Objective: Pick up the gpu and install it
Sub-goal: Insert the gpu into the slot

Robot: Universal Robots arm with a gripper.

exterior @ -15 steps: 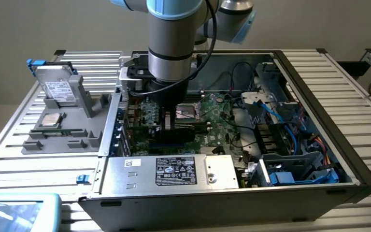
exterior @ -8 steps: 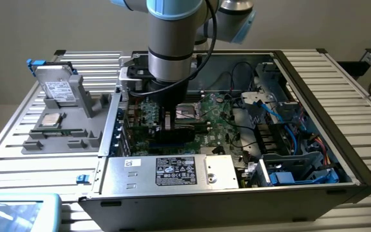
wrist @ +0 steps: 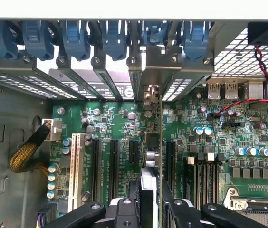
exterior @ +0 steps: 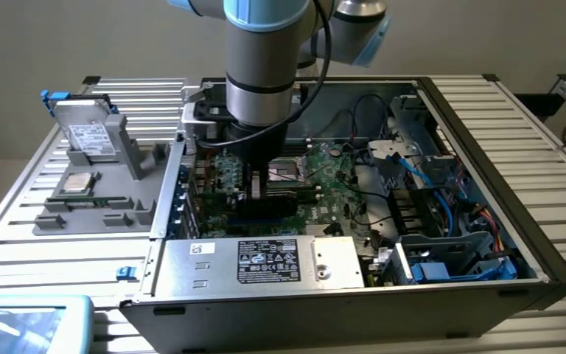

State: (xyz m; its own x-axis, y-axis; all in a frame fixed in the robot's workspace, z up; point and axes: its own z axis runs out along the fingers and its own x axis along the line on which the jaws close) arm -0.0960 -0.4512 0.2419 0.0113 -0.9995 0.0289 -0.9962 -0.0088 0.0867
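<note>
Here's the gpu (wrist: 149, 159), seen edge-on: a thin green board edge with a bulkier cooler alongside and silver metal at the end by the case's rear wall. The gripper (wrist: 149, 211) is clamped on it, one black finger (wrist: 124, 213) on each side. In the exterior view's centre the card stands upright over the green motherboard (exterior: 334, 181) inside the open case (exterior: 489, 169). One white slot (wrist: 74, 166) is nearby, with six blue latches (wrist: 74, 35) along the rear. Upper left in the exterior view: one hard drive (exterior: 91, 136), one grey tray (exterior: 86, 214).
</note>
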